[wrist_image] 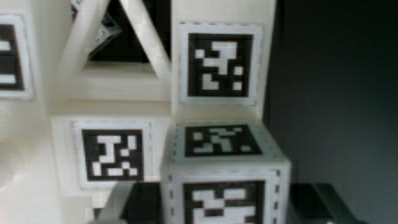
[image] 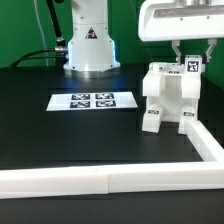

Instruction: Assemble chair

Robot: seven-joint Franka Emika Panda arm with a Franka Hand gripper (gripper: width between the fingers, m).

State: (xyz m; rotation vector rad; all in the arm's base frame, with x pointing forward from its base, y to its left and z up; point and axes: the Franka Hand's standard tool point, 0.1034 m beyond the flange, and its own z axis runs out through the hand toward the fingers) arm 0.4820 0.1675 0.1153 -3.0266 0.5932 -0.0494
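A small white chair (image: pixel 165 95) stands on the black tabletop (image: pixel 40 135) at three o'clock in the exterior view. The gripper (image: pixel 190 60) is above it, jaws clamped on its topmost part. Only this view takes in the marker board (image: pixel 92 100), close by at the chair's nine o'clock, the arm's base (image: pixel 90 45) at twelve o'clock, and the white border rail (image: pixel 110 180), which hems the chair in from six to three o'clock. The wrist view shows the chair's (wrist_image: pixel 125 110) stacked blocks and their tags (wrist_image: pixel 219 62), slightly blurred.
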